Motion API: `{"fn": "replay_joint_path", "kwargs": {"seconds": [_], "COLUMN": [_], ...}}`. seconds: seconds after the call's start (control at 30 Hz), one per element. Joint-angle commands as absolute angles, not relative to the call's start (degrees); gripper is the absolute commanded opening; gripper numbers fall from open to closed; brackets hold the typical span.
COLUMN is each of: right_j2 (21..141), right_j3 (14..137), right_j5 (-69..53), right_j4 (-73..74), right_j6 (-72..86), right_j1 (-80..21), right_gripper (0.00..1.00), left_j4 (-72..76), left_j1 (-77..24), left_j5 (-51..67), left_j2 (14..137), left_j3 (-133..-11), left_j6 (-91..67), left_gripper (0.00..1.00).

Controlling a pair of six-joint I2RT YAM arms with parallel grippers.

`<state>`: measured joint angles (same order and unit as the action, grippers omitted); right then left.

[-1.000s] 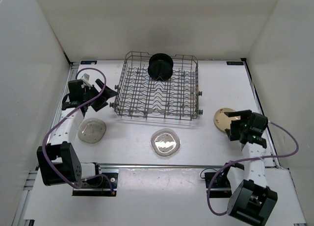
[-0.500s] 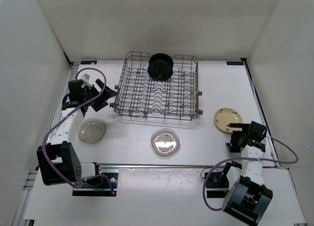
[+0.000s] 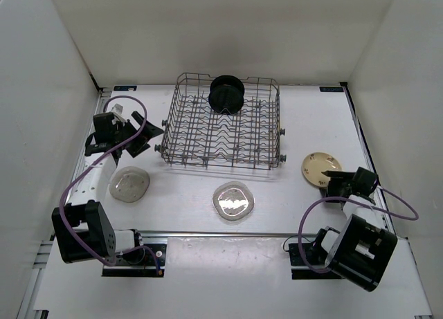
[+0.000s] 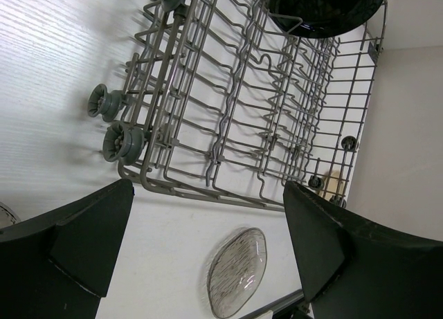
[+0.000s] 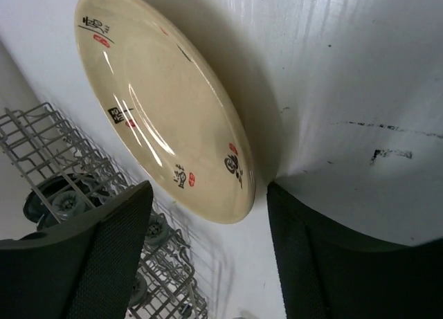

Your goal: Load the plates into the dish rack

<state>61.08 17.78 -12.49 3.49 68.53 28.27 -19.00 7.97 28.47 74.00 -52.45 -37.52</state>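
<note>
The grey wire dish rack (image 3: 221, 129) stands at the table's middle back, with black plates (image 3: 226, 94) upright in its far end. Two clear plates lie flat in front of it, one at the left (image 3: 129, 183) and one in the middle (image 3: 234, 200). The cream-tan plate (image 3: 321, 168) lies flat at the right. My left gripper (image 3: 154, 140) is open and empty beside the rack's left front corner. My right gripper (image 3: 332, 185) is open and low at the cream plate's near edge (image 5: 159, 104); the rim lies between the fingers (image 5: 97, 257), which do not grip it.
The left wrist view shows the rack (image 4: 228, 104), a black plate (image 4: 325, 11), the middle clear plate (image 4: 239, 270) and the cream plate (image 4: 334, 184) behind the wires. White walls enclose the table on three sides. A metal rail (image 3: 228, 234) runs along the front edge.
My right arm has folded back toward its base and the gripper has dropped low by the cream plate's near edge. The cream plate lies flat. The left arm has barely moved.
</note>
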Motion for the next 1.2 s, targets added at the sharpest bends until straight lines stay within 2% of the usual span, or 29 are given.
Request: {"fn": "replay_joint_path", "kwargs": {"seconds": [0.0, 0.03, 0.13, 0.17, 0.23, 0.27, 0.33, 0.53, 0.63, 0.73, 0.8, 0.93, 1.07, 1.1, 1.17], "right_j2": [63.1, 63.6, 64.8, 65.6, 67.2, 67.9, 70.0, 72.8, 72.3, 70.7, 69.8, 73.5, 85.7, 87.9, 95.4], "right_j3": [16.3, 16.3, 16.3, 16.3, 16.3, 16.3, 17.7, 24.0, 34.4, 50.1, 60.3, 76.0, 93.1, 98.0, 105.0], "right_j5": [-11.0, -11.0, -10.5, -10.5, -11.0, -11.0, -12.1, -13.4, -12.2, -3.5, 5.1, 7.3, -0.1, -10.8, -19.1], "right_j4": [1.8, 1.8, 1.8, 1.8, 0.6, 0.1, 0.1, 2.6, 5.8, 12.9, 14.8, 12.8, 16.9, 18.1, 22.3], "right_j6": [68.5, 68.5, 68.5, 68.5, 67.8, 67.8, 67.8, 67.2, 62.2, 56.6, 51.3, 38.0, 19.3, 16.7, 9.5], "right_j1": [28.5, 28.5, 28.5, 28.5, 28.5, 28.5, 28.5, 28.5, 28.5, 25.9, 21.7, 11.7, -1.1, -2.4, -5.7], "right_gripper": [0.66, 0.56, 0.39, 0.30, 0.23, 0.12, 0.00, 0.00, 0.00, 0.00, 0.00, 0.00, 0.00, 0.00, 0.00], "left_j4": [-18.4, -18.4, -18.4, -18.4, -18.4, -18.4, -18.4, -18.4, -18.4, -18.4, -18.4, -18.4, -18.4, -18.4, -18.4], "left_j1": [8.4, 8.4, 9.0, 9.0, 9.0, 9.0, 9.0, 9.0, 9.0, 9.0, 9.0, 9.0, 9.0, 9.0, 9.0], "left_j5": [28.9, 28.9, 28.9, 28.9, 28.4, 28.4, 28.4, 27.9, 27.9, 27.3, 26.7, 26.7, 26.7, 26.7, 26.2], "left_j2": [71.5, 71.5, 72.1, 72.6, 73.1, 73.1, 73.1, 73.1, 73.1, 72.6, 72.0, 72.0, 72.0, 72.0, 72.0], "left_j3": [-53.4, -53.4, -53.4, -54.0, -54.0, -54.5, -54.5, -54.5, -54.5, -54.0, -53.4, -52.9, -52.9, -52.9, -52.4], "left_j6": [-37.1, -37.1, -37.1, -37.1, -37.1, -37.1, -37.1, -37.6, -37.6, -38.1, -38.8, -38.8, -38.8, -38.8, -38.8], "left_gripper": [1.00, 1.00, 1.00, 1.00, 1.00, 1.00, 1.00, 1.00, 1.00, 1.00, 1.00, 1.00, 1.00, 1.00, 1.00]}}
